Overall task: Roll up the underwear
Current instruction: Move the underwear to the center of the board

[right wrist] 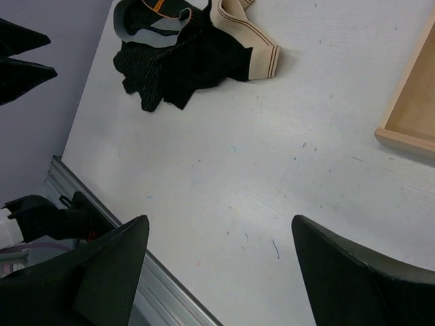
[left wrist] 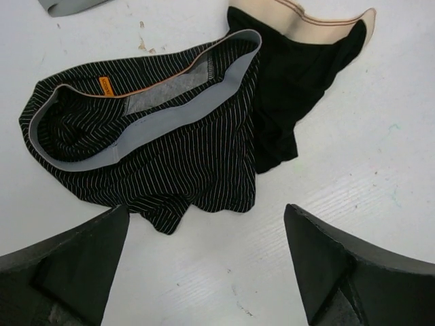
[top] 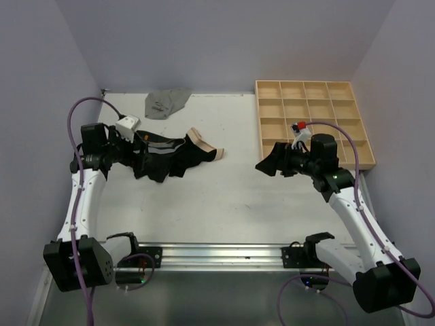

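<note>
Both claws are spread wide, nothing in either. Seen from above, the left claw sits right at the 9 o'clock edge of the striped black briefs, the ones with a grey waistband. The black briefs with the tan waistband lie touching them at 3 o'clock. The right claw is further out at 3 o'clock, over bare counter. Farther back, the plain grey briefs are crumpled at 11 o'clock and the wooden grid tray is at 2 o'clock.

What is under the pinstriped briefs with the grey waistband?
The tan-banded black briefs slip under one side of the pinstriped briefs, both on the white table. How far they reach beneath is covered.
</note>
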